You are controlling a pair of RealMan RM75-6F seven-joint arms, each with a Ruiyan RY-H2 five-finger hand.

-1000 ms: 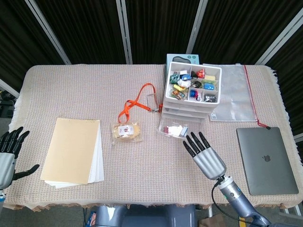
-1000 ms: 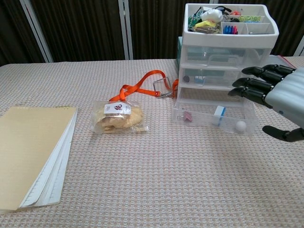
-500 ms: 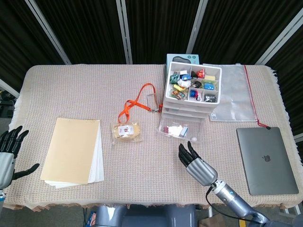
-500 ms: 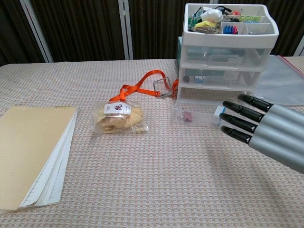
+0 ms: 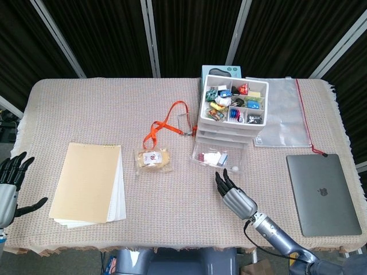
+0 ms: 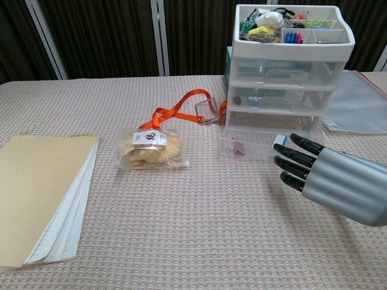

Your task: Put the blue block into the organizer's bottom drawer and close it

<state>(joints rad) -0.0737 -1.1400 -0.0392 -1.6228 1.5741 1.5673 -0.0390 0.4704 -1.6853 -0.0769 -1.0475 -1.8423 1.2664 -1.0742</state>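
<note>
Chest view: right hand (image 6: 338, 181), fingers extended and apart, holding nothing, just in front of the organizer's (image 6: 289, 66) pulled-out bottom drawer (image 6: 254, 147); blue block (image 6: 279, 141) lies inside it. Left hand (image 5: 11, 186) spread, empty, off the table's (image 5: 86, 109) left edge.

A coarse woven cloth (image 5: 86, 109) of matt beige covered the table. The organizer (image 5: 229, 117) was clear, glossy plastic with a white opaque top tray; its bottom drawer (image 5: 218, 156) showed its contents through the smooth walls. At its 9 o'clock lay an orange fabric lanyard (image 5: 163, 123) and a shiny plastic-wrapped snack (image 5: 152, 158). The notepad (image 5: 89, 183) looked like matt paper. The laptop (image 5: 323, 193) was smooth grey metal. The right hand (image 6: 329, 181) had a satin metallic shell and black fingers (image 6: 290, 164).
</note>
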